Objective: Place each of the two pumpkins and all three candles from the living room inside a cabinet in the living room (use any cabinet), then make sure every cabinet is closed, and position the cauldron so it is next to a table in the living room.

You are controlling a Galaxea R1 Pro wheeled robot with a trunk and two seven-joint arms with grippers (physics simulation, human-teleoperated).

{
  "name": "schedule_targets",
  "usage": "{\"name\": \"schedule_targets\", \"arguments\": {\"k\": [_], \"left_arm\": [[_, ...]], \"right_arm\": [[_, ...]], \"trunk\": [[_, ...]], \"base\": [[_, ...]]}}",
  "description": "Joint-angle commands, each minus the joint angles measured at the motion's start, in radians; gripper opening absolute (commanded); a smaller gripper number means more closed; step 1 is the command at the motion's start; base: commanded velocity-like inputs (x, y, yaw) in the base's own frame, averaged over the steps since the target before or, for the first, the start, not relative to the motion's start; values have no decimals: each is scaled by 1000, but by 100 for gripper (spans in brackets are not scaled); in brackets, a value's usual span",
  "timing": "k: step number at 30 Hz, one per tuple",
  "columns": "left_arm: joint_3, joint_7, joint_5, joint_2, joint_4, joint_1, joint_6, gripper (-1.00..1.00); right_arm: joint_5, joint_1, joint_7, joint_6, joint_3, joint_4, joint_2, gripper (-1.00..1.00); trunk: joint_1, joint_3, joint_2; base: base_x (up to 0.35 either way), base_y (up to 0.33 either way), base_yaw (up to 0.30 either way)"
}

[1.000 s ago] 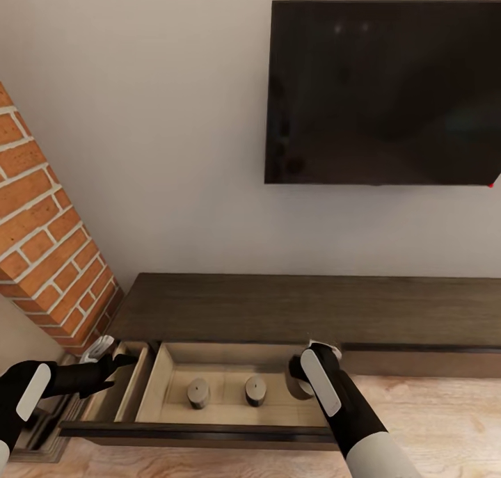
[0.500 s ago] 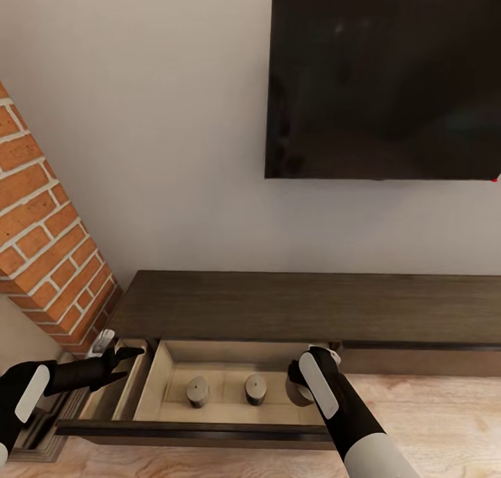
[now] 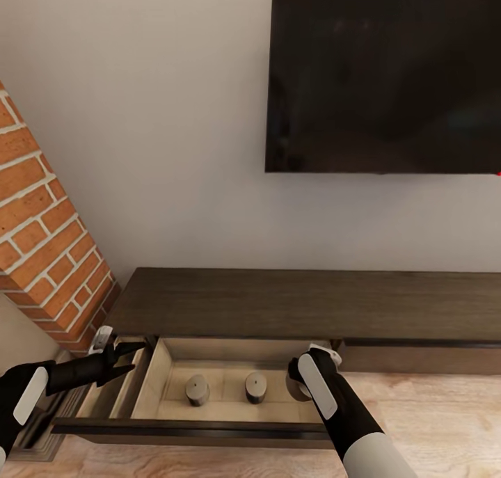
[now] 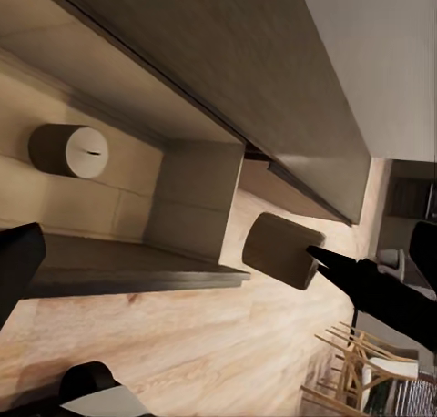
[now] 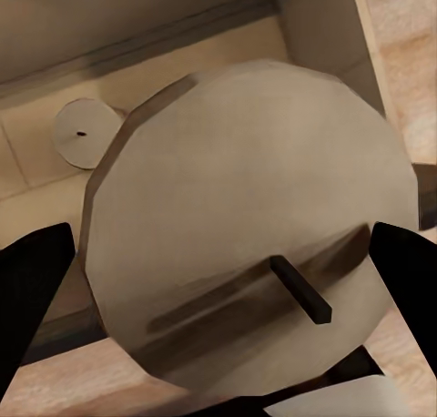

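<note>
The long dark brown cabinet (image 3: 306,304) has a drawer (image 3: 209,429) pulled out, showing a pale interior. Two beige candles (image 3: 197,389) (image 3: 255,387) stand upright inside it. My right gripper (image 3: 299,386) hangs over the drawer's right end, shut on a third candle (image 5: 237,208), which I also see in the left wrist view as candle (image 4: 282,250). My left gripper (image 3: 136,356) is open and holds nothing, over the narrow left compartment of the drawer. One drawer candle (image 4: 68,150) lies ahead of it. The pumpkins are out of view.
A large black TV (image 3: 383,74) hangs on the pale wall above the cabinet. A brick column (image 3: 42,241) rises at the left, close to my left arm. Light wood floor (image 3: 431,422) runs in front of the cabinet, and chairs (image 4: 364,371) stand farther off.
The camera has dropped slightly, so the scene has shifted up. My left gripper has moved right, toward the drawer's left compartment. My right gripper has sunk a little with the candle.
</note>
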Motion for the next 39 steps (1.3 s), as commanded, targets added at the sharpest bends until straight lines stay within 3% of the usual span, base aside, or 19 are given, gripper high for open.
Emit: {"name": "schedule_targets", "arguments": {"k": [1, 15, 19, 26, 39], "left_arm": [[0, -1, 1, 0, 0, 0, 0, 100], [0, -4, 2, 0, 0, 0, 0, 100], [0, -4, 2, 0, 0, 0, 0, 100], [0, -4, 2, 0, 0, 0, 0, 100], [-1, -4, 2, -1, 0, 0, 0, 100]], "right_arm": [[0, 0, 3, -2, 0, 1, 0, -100], [-2, -30, 13, -91, 0, 114, 2, -100], [-1, -31, 31, -103, 1, 117, 1, -100], [0, -31, 130, -123, 28, 118, -4, -100], [2, -32, 142, -124, 32, 119, -1, -100]], "trunk": [[4, -3, -7], [58, -47, -105], [73, -60, -133], [100, -82, -182], [150, -122, -273]], "base": [[0, 0, 0], [0, 0, 0], [0, 0, 0], [0, 0, 0], [0, 0, 0]]}}
